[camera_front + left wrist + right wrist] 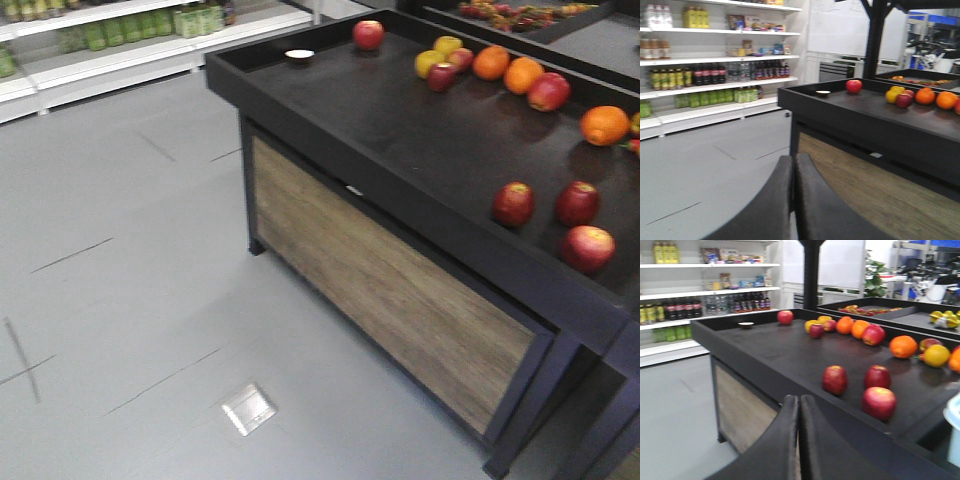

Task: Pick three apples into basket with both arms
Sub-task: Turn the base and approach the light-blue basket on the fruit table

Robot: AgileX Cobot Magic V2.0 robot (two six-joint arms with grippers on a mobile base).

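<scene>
Three red apples lie close together on the black display table (400, 130) near its front right: one (513, 203) on the left, one (577, 202) behind, one (587, 247) nearest; the right wrist view has them too (835, 379) (877, 376) (879, 402). A pale blue basket rim (954, 415) peeks in at the right edge of that view. My left gripper (794, 159) is shut and empty, a little above the height of the table top. My right gripper (799, 399) is shut and empty, short of the table's front rim. Neither gripper shows in the front view.
More apples (368, 34) (549, 91), oranges (491, 62) (604, 125) and yellow fruit (448, 46) lie along the back of the table, with a small white dish (299, 55). Shop shelves of bottles (700, 75) stand to the left. Grey floor (120, 300) stretches before the table.
</scene>
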